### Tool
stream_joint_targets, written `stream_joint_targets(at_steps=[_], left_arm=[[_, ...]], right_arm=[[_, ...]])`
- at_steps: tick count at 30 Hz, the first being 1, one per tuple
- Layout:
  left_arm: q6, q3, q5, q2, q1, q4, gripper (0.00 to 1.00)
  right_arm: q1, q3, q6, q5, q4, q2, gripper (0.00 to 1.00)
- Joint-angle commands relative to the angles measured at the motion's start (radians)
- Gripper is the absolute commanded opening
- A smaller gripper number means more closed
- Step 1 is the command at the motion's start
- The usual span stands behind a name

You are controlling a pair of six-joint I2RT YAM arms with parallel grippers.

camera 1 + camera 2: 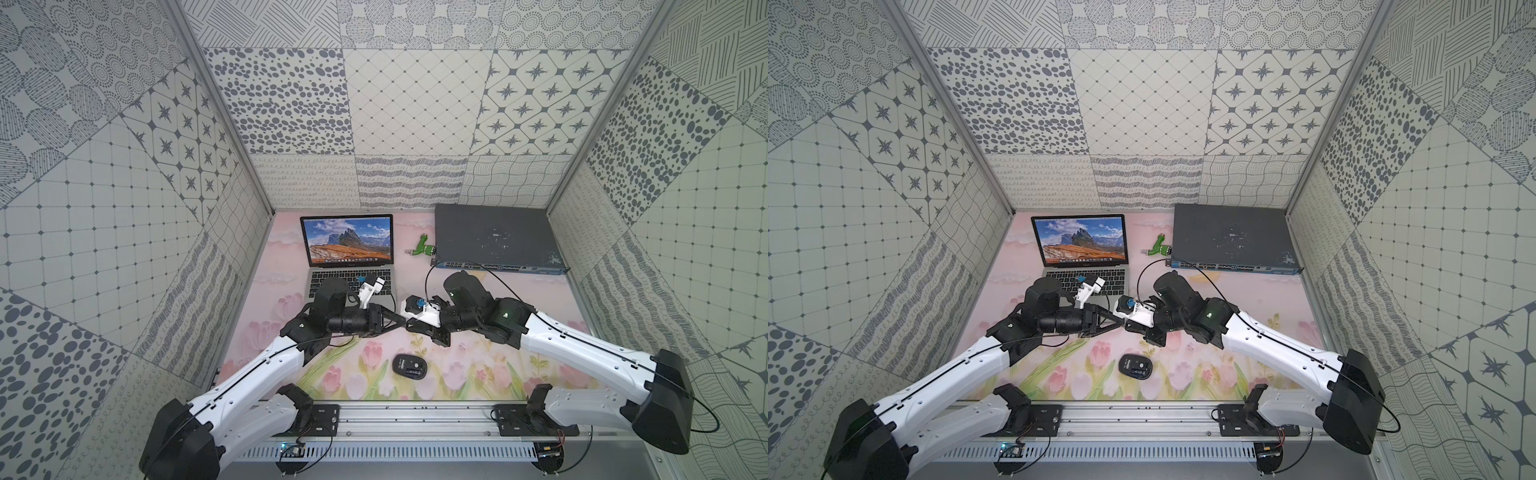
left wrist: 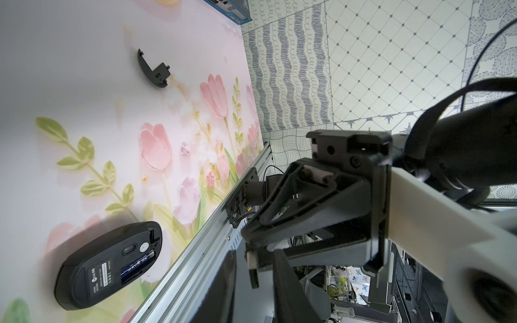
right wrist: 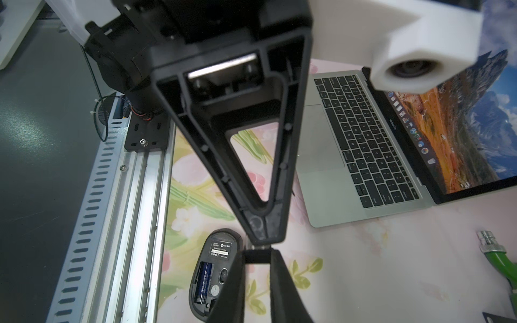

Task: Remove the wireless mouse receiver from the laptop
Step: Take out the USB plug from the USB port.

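The laptop [image 1: 348,241] [image 1: 1084,243] [image 3: 363,139] sits open at the back left, with a mountain wallpaper on its screen. Both grippers meet tip to tip above the mat, in front of the laptop's right corner. My right gripper [image 1: 412,325] [image 3: 257,253] is shut on the wireless mouse receiver [image 3: 257,256] [image 2: 253,265], a tiny black nub with a metal plug, held clear of the laptop. The receiver's free end pokes between the fingers of my left gripper [image 1: 401,326] [image 2: 258,279], which stand slightly apart on either side of it. The receiver is hidden in both top views.
A black mouse [image 1: 409,366] [image 2: 112,265] lies upside down near the front rail [image 1: 407,415], its battery bay uncovered. Its loose cover [image 2: 154,70] lies on the mat. A dark grey switch box [image 1: 496,239] and a green-and-white plug [image 1: 424,248] sit at the back right.
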State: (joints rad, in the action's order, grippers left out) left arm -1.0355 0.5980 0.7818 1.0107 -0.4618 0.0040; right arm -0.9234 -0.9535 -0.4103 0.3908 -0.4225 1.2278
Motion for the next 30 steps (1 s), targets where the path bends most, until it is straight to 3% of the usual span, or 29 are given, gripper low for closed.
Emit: stream_joint_targets(at_steps=[1,6,10,14,17,19,23,27,30], left_arm=[[0.029,0.007,-0.002,0.013,-0.005,0.026,0.23],[0.028,0.004,0.005,0.010,-0.005,0.028,0.15],[0.035,0.001,0.003,-0.004,-0.006,0.014,0.00],[0.015,-0.020,0.016,-0.021,-0.006,0.066,0.00],[0.016,-0.033,0.042,-0.032,-0.006,0.107,0.00],[0.010,-0.040,0.064,-0.035,-0.005,0.154,0.00],[-0.083,-0.062,0.149,-0.033,-0.003,0.369,0.00],[-0.204,-0.099,0.207,-0.051,-0.004,0.647,0.00],[-0.273,-0.121,0.218,-0.056,-0.005,0.775,0.00]], right_arm=[[-0.006,-0.026,0.001,-0.001,0.011,0.007,0.00],[-0.008,-0.026,0.001,-0.007,0.010,0.008,0.00],[-0.009,-0.026,0.001,-0.010,0.011,0.011,0.00],[-0.011,-0.025,-0.002,-0.014,0.012,0.009,0.01],[-0.011,-0.017,-0.008,-0.026,0.028,-0.021,0.33],[-0.011,0.017,-0.013,-0.019,0.070,-0.074,0.45],[-0.011,0.141,-0.018,0.054,0.248,-0.220,0.55],[-0.011,0.316,0.009,0.106,0.543,-0.386,0.65],[-0.011,0.342,0.017,0.133,0.599,-0.408,0.65]])
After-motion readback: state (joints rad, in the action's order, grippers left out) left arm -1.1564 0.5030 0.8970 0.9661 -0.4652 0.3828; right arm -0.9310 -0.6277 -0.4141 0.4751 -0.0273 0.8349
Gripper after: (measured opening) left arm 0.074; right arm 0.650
